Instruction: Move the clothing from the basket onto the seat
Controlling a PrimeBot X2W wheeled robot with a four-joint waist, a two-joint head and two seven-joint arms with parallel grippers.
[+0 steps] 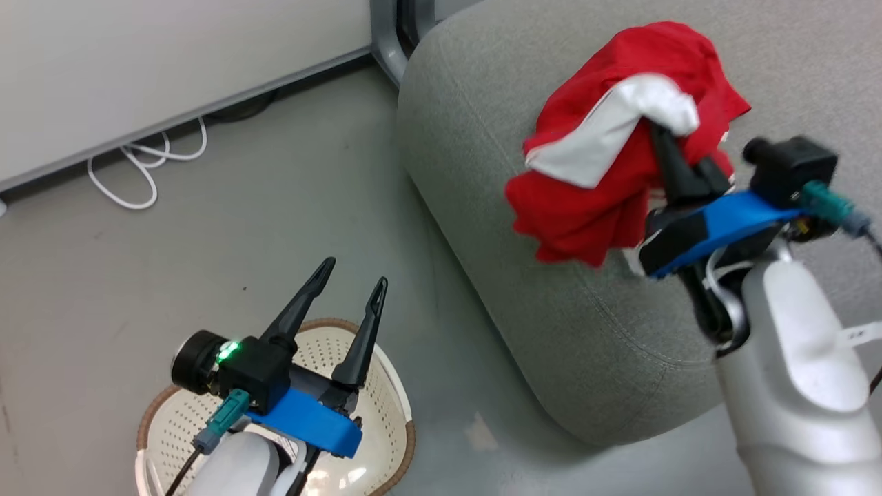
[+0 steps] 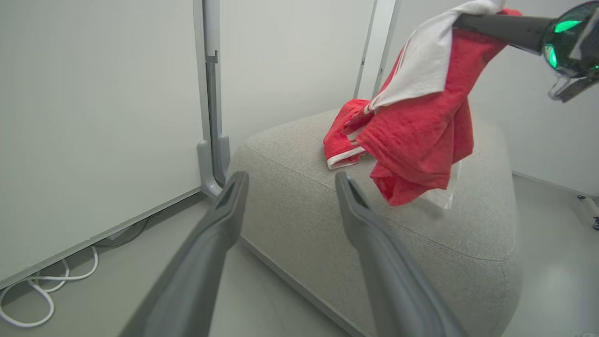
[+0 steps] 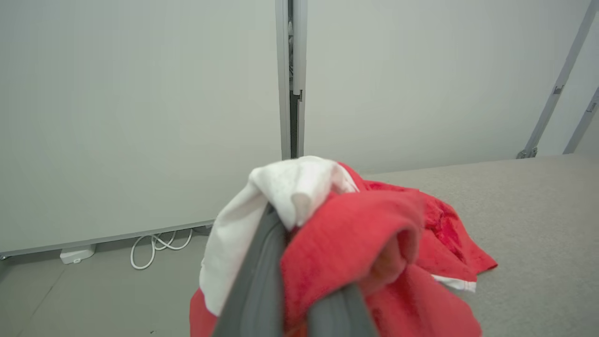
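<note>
Holding a red garment bunched in my right pincer, jaws clamped shut on it, I have it dangling over the seat near its rounded edge. The other garment lies on the cushion. My left pincer hangs wide open and holds nothing, above the basket. If I let go here, the cloth may slide off the curve onto the floor, or snag a finger.
</note>
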